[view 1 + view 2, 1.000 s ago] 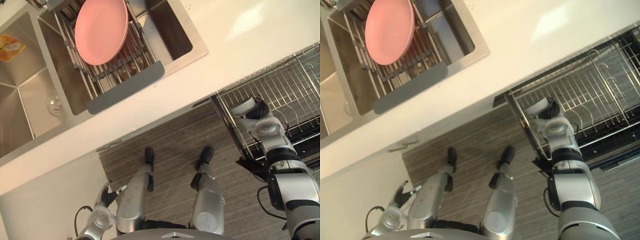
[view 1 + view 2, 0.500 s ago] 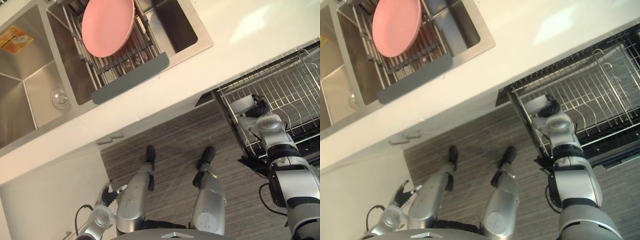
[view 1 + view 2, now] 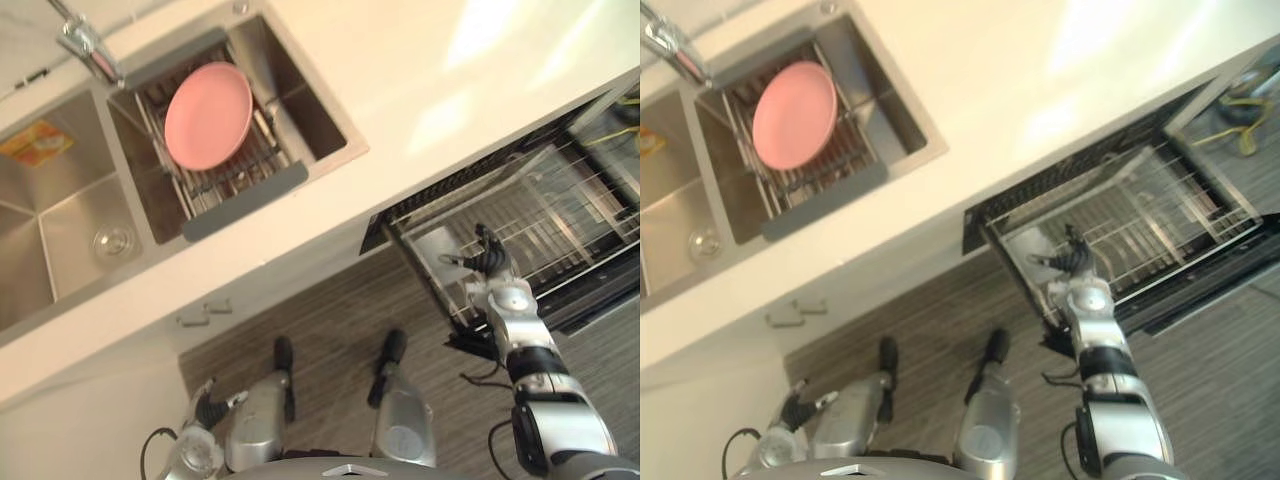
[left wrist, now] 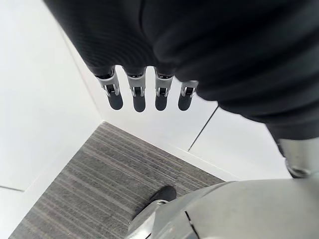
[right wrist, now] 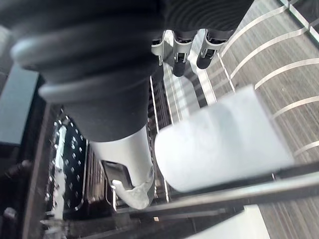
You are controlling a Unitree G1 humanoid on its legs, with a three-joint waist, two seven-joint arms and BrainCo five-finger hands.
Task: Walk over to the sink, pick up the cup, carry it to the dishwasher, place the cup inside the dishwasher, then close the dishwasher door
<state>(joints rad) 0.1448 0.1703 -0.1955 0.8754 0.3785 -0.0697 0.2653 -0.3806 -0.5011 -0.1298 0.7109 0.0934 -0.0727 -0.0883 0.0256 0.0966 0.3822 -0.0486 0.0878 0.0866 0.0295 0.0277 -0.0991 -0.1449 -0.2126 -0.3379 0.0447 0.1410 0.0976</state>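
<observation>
A pale translucent cup (image 5: 219,144) rests in the near left corner of the pulled-out wire dishwasher rack (image 3: 570,205), a whitish shape (image 3: 438,250) in the left eye view. My right hand (image 3: 487,262) hovers just beside it over the rack, open, fingers (image 5: 179,62) straight and off the cup. The dark dishwasher door (image 3: 1210,285) hangs open under the rack. My left hand (image 3: 205,405) hangs low by my side, open, with straight fingers (image 4: 139,97).
A pink plate (image 3: 208,115) lies on a drying rack across the steel sink (image 3: 70,240), with the tap (image 3: 85,45) behind it. A cream counter (image 3: 440,90) runs between sink and dishwasher. Something yellow (image 3: 1240,110) lies on the floor beyond the rack.
My right hand has let go of the cup, which now sits in the rack, and its fingers have opened. The camera has moved, showing more of the sink and dishwasher.
</observation>
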